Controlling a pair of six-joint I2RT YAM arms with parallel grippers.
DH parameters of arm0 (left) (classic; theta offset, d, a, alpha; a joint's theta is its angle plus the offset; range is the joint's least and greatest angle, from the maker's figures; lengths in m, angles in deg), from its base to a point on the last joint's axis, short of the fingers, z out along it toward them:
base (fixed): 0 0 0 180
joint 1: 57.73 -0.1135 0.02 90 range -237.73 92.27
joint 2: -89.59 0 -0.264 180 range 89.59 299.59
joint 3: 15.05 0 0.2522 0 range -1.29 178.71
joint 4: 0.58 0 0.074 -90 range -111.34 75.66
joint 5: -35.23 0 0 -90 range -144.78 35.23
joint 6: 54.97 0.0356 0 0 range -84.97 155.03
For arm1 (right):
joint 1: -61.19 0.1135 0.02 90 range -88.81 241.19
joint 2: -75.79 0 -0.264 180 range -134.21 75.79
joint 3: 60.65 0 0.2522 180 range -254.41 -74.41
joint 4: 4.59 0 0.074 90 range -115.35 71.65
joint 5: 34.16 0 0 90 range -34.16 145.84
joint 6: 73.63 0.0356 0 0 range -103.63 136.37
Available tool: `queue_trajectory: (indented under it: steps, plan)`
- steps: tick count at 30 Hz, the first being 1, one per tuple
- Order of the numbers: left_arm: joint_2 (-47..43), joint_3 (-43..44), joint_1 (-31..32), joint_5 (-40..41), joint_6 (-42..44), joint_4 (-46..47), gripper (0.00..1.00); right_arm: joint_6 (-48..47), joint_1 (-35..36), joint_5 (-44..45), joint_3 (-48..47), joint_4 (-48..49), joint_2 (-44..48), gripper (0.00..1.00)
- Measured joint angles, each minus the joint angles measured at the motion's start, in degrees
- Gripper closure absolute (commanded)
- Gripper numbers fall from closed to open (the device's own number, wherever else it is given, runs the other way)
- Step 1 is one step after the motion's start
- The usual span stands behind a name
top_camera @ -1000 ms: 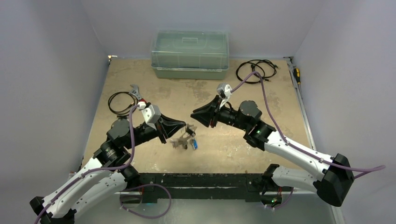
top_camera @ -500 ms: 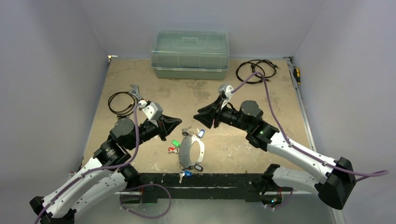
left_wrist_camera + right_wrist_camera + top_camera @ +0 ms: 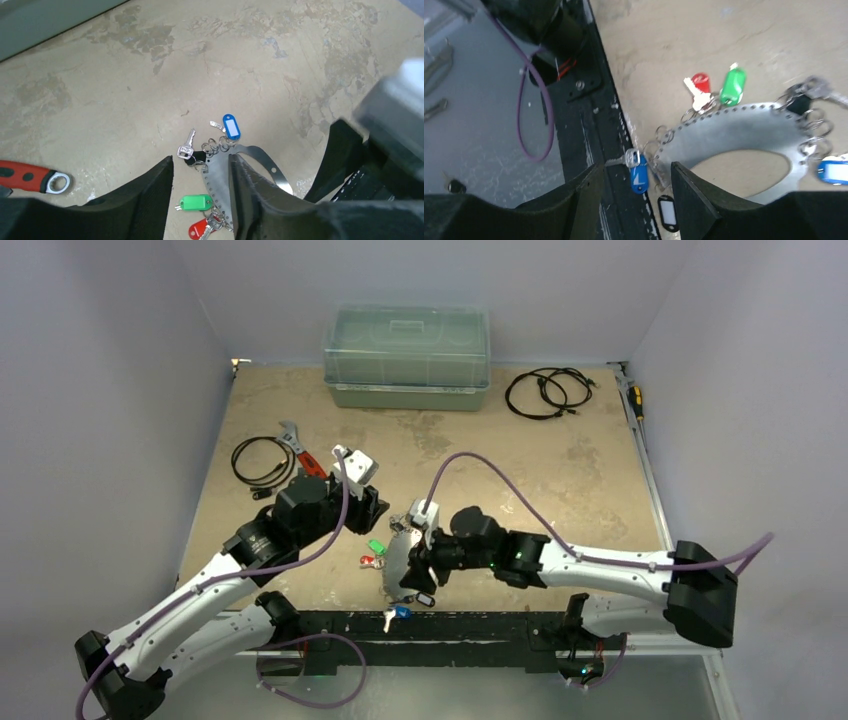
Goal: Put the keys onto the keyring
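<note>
The keyring (image 3: 402,562), a flat silver crescent, lies on the table near its front edge. Keys hang on it by small rings, with a green tag (image 3: 376,546), a red tag (image 3: 370,561), a blue tag (image 3: 400,612) and a black tag (image 3: 425,598). My left gripper (image 3: 378,512) is open and empty just behind the keyring's far end; in its wrist view (image 3: 200,165) the keyring (image 3: 250,152), green tag (image 3: 196,202) and another blue tag (image 3: 231,126) show. My right gripper (image 3: 420,575) is open low over the keyring's near end (image 3: 635,170), above the blue-tagged key (image 3: 639,177) on the black rail.
A clear green lidded box (image 3: 406,358) stands at the back. Black coiled cables lie at the back right (image 3: 548,392) and the left (image 3: 258,460). A red-handled wrench (image 3: 298,448) lies by the left cable. A black rail (image 3: 500,625) runs along the near edge.
The keyring, held up between the grippers a second ago, now lies flat on the table. My right arm has swung down and forward over it. My left gripper has turned toward it.
</note>
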Motion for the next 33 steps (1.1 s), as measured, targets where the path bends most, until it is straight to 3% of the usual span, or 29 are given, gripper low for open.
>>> queue_trajectory:
  steps: [5, 9, 26, 33]
  plan:
    - [-0.3, 0.0, 0.0, 1.2, 0.0, -0.7, 0.44, 0.2, 2.9, -0.1, 2.1, 0.6, -5.3, 0.48]
    - [-1.4, -0.1, 0.0, 1.6, -0.1, -1.5, 0.44, 0.1, 3.1, -0.2, 2.2, 2.5, -9.3, 0.57]
    - [-7.8, -0.4, 0.0, 9.5, -0.1, -2.1, 0.44, -3.1, 3.5, -3.3, 1.7, 7.0, -22.1, 0.59]
    - [-8.2, -0.4, 0.0, 10.4, -0.1, -2.1, 0.44, -3.8, 3.5, -3.3, 1.7, 7.0, -22.0, 0.80]
